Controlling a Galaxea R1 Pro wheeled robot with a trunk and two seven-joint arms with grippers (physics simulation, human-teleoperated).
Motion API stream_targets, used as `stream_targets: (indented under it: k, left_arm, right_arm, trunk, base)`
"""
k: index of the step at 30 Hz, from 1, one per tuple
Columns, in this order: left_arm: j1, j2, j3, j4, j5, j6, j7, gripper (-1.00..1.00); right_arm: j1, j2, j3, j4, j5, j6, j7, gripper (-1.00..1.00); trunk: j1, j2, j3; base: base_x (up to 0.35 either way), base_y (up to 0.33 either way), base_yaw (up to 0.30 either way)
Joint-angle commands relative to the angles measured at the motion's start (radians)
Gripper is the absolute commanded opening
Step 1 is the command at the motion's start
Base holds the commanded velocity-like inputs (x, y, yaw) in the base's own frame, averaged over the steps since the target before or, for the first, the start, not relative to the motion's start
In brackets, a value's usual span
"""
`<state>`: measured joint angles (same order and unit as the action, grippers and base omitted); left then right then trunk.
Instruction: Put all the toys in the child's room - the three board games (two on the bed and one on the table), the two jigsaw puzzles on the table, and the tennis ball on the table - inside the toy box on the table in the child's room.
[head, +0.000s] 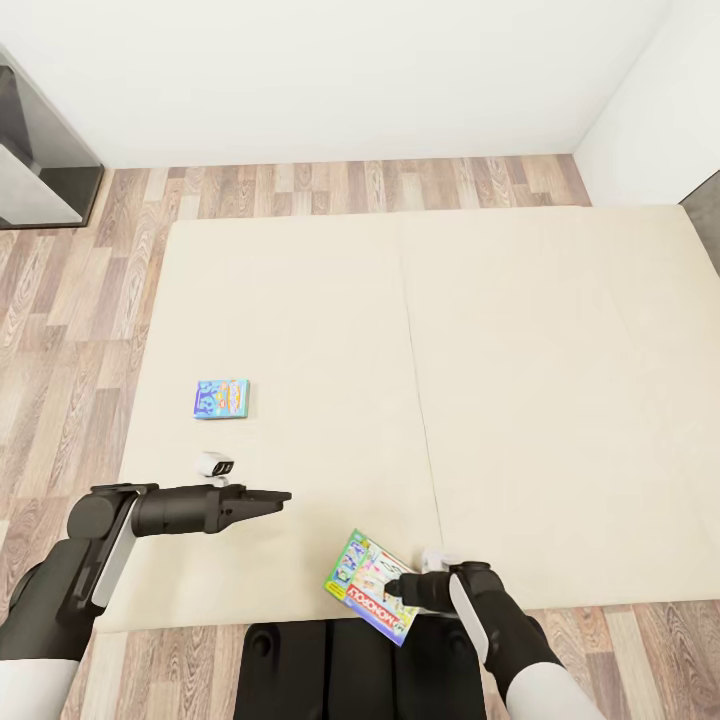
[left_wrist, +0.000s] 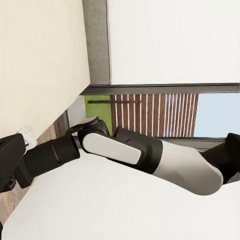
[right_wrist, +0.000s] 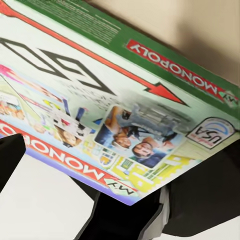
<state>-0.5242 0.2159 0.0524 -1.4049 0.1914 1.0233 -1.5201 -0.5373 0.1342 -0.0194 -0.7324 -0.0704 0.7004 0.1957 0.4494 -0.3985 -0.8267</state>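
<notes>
Slippage is the risk: the right gripper (head: 400, 583) seems to pinch just one edge of the Monopoly box (head: 366, 585) over the bed's near edge, so it could twist free, while the left gripper (head: 275, 497), pressed together, hovers short of the small blue board game (head: 222, 398).

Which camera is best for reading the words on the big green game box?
The right wrist view: the green-edged board game fills it, so "MONOPOLY" reads clearly on its side and lid. In the head view the game is small, at the near edge of the bed by the right end effector. The left wrist view faces elsewhere.
</notes>
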Motion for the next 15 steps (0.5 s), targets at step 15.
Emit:
stream_targets:
  k: [15]
  left_arm:
    - [0.000,0.000,0.000,0.000,0.000,0.011,-0.003,1.00]
  right_arm:
    - [-0.021,0.024,-0.004,-0.013,-0.017,0.021,0.004,1.00]
  trunk:
    - [0.001,-0.002,-0.001]
  base:
    - [0.000,0.000,0.000]
